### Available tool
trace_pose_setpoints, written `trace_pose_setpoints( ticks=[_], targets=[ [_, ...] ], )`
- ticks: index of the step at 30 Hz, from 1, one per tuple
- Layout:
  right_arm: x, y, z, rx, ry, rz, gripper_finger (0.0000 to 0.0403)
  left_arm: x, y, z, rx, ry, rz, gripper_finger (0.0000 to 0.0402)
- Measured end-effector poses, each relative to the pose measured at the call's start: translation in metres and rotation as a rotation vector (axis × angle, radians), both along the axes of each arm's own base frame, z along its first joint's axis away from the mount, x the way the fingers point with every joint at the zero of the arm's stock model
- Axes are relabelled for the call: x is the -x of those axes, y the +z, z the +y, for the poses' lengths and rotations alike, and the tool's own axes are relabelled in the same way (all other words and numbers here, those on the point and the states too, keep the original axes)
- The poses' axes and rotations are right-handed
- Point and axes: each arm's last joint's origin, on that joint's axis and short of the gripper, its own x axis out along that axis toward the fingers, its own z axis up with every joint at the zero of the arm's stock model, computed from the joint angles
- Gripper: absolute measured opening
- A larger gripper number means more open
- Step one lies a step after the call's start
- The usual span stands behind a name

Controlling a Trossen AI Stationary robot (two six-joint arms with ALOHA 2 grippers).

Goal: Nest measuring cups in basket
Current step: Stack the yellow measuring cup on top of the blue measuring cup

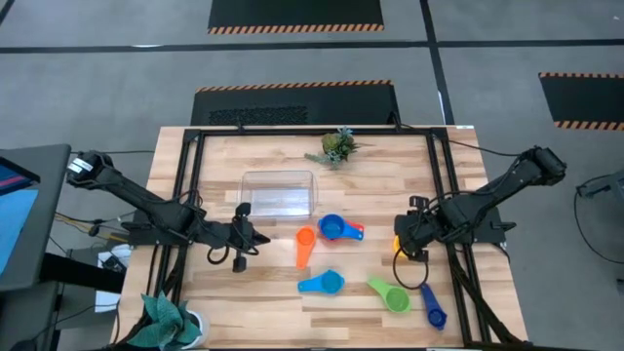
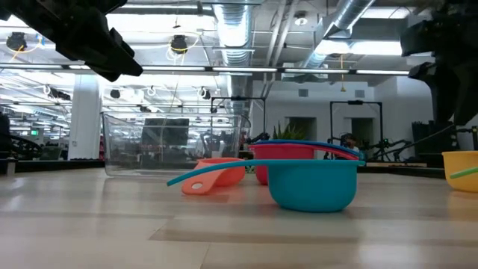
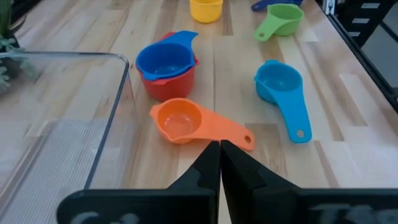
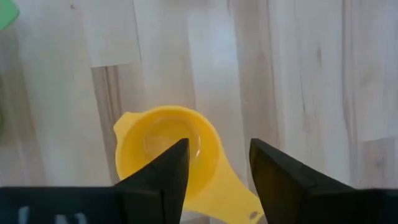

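The clear basket (image 1: 278, 193) (image 3: 56, 124) (image 2: 175, 142) stands on the table. A blue cup sits nested in the red cup (image 1: 338, 230) (image 3: 166, 65). The orange cup (image 1: 305, 244) (image 3: 186, 122), light-blue cup (image 1: 322, 284) (image 3: 283, 93), green cup (image 1: 390, 294) and dark-blue cup (image 1: 434, 312) lie bowl-up on the wood, apart. My left gripper (image 1: 244, 237) (image 3: 219, 149) is shut and hovers near the basket's near side, short of the orange cup. My right gripper (image 1: 405, 244) (image 4: 217, 162) is open above the yellow cup (image 4: 165, 149), one finger over its bowl and one beyond its rim.
A green plant sprig (image 1: 336, 146) lies at the far edge of the table. A potted plant (image 1: 171, 320) stands at the near left corner. Black frame rails (image 1: 190, 195) run along both sides. Bare wood shows between the basket and the cups.
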Motion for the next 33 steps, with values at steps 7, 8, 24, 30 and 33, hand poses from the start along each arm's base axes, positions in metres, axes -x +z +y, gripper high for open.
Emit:
trace_pose_setpoints(
  ticks=[7, 8, 24, 30, 33],
  targets=[
    [0.009, -0.023, -0.002, -0.029, 0.009, 0.073, 0.0178, 0.0, 0.0, 0.0, -0.025, -0.011, -0.002, 0.0],
    [0.008, -0.024, -0.002, -0.031, 0.009, 0.07, 0.0176, 0.0, 0.0, 0.0, -0.031, -0.014, -0.002, 0.0],
    [0.006, -0.049, -0.006, 0.001, -0.018, -0.045, 0.0167, 0.0, 0.001, 0.001, -0.121, -0.007, -0.013, 0.0],
    [0.007, -0.052, -0.008, -0.001, -0.04, -0.04, 0.0159, 0.0, 0.001, 0.002, -0.122, -0.006, -0.013, 0.0],
    [0.007, -0.052, -0.008, -0.011, -0.067, -0.046, 0.0152, 0.0, 0.001, 0.002, -0.122, -0.006, -0.013, 0.0]
  ],
)
